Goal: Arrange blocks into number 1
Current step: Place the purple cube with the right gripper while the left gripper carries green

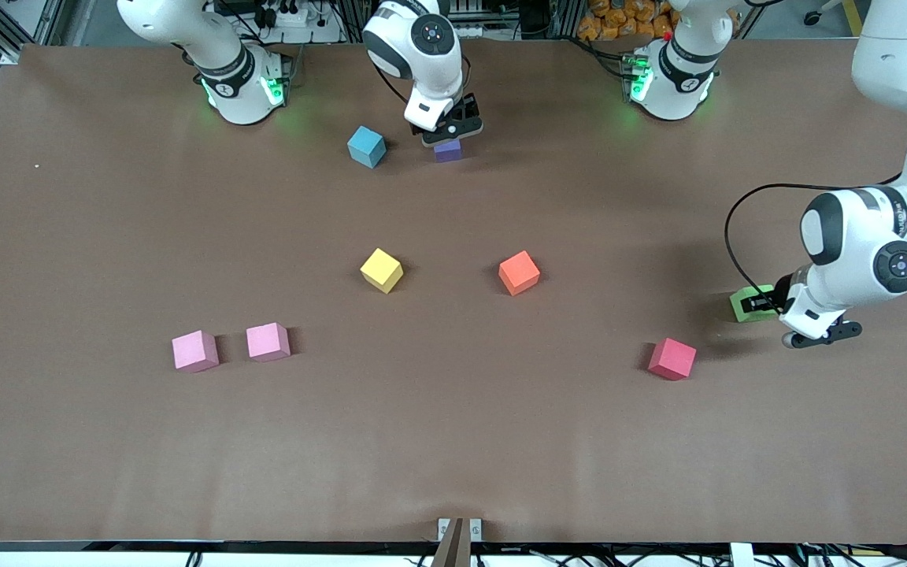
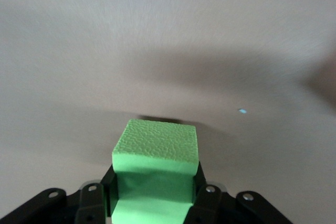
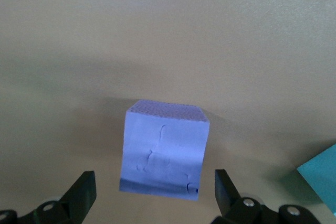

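The left arm reaches down at the left arm's end of the table. The left gripper [image 2: 155,195] is clamped on the green block [image 1: 749,304], held just off the table [image 1: 453,441].

The right arm points straight down near its base. The right gripper [image 3: 153,195] hangs with fingers spread wide, straddling the purple block [image 1: 447,150] without contact. A blue block [image 1: 366,146] lies at that block's 9 o'clock.

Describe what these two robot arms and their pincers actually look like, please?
Both arms are glossy white with rounded shells, dark grey bands at the joints and round black caps with a blue dot. Their bases glow green. The left gripper and right gripper are black, each with two flat fingers fixed by silver screws. A black cable loops beside the left arm's wrist.
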`<state>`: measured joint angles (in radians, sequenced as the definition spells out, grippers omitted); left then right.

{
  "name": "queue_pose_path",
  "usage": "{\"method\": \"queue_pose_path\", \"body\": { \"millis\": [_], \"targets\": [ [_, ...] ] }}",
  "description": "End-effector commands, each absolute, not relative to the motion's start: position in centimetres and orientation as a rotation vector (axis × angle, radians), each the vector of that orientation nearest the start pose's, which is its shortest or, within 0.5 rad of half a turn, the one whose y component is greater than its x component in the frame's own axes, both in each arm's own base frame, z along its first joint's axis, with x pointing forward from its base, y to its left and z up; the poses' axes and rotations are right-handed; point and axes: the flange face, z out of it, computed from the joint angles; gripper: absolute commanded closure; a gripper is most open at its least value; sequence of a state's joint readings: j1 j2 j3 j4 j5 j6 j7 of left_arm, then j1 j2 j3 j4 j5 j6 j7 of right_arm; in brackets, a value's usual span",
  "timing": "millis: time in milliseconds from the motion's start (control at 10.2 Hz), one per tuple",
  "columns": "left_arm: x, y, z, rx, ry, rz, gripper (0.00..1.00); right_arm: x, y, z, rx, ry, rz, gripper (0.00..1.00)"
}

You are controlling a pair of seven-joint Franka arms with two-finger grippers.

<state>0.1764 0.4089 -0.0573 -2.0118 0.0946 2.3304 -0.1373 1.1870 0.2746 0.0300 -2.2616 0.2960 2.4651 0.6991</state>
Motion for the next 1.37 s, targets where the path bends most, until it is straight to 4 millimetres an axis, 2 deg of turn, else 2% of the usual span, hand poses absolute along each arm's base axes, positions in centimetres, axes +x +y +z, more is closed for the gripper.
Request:
{"method": "queue_pose_path", "body": {
  "millis": [0, 196, 294, 392, 490, 587, 685, 783, 881, 1077, 1273],
  "targets": [
    [56.6, 5.7, 33.0, -3.086, -0.309, 0.036, 0.45, 18.3, 49.8, 22.2, -3.054, -0.418, 0.28, 0.0],
    [55.2, 4.3, 36.3, -3.174, -0.546, 0.05, 0.45, 18.2, 50.0, 21.1, -3.049, -0.406, 0.255, 0.0],
    [55.1, 1.0, 36.4, -3.168, -0.638, 0.105, 0.45, 18.3, 50.2, 21.1, -3.044, -0.403, 0.245, 0.17],
    [55.1, -2.3, 36.1, -3.139, -0.738, 0.129, 0.45, 18.4, 50.2, 21.2, -3.041, -0.394, 0.243, 0.82],
    [55.2, -5.7, 35.9, -3.128, -0.772, 0.145, 0.45, 18.4, 50.2, 21.2, -3.04, -0.392, 0.241, 1.0],
    [55.6, -8.4, 36.6, -3.124, -0.81, 0.133, 0.45, 18.5, 50.3, 21.4, -3.037, -0.39, 0.239, 1.0],
    [56.3, -10.2, 37.7, -3.12, -0.818, 0.14, 0.45, 18.7, 50.3, 22.0, -3.036, -0.371, 0.239, 1.0],
    [56.6, -11.4, 38.0, -3.112, -0.82, 0.165, 0.45, 19.9, 50.4, 23.0, -3.026, -0.317, 0.225, 1.0],
    [56.4, -13.0, 38.3, -3.113, -0.825, 0.159, 0.45, 22.1, 50.3, 24.0, -3.021, -0.196, 0.212, 1.0],
    [56.1, -16.6, 39.3, -3.1, -0.89, 0.139, 0.45, 25.1, 50.2, 24.5, -3.016, 0.039, 0.199, 1.0],
    [54.9, -20.5, 39.4, -3.089, -0.908, 0.147, 0.45, 27.2, 49.8, 24.8, -3.005, 0.138, 0.177, 1.0]
  ]
}}
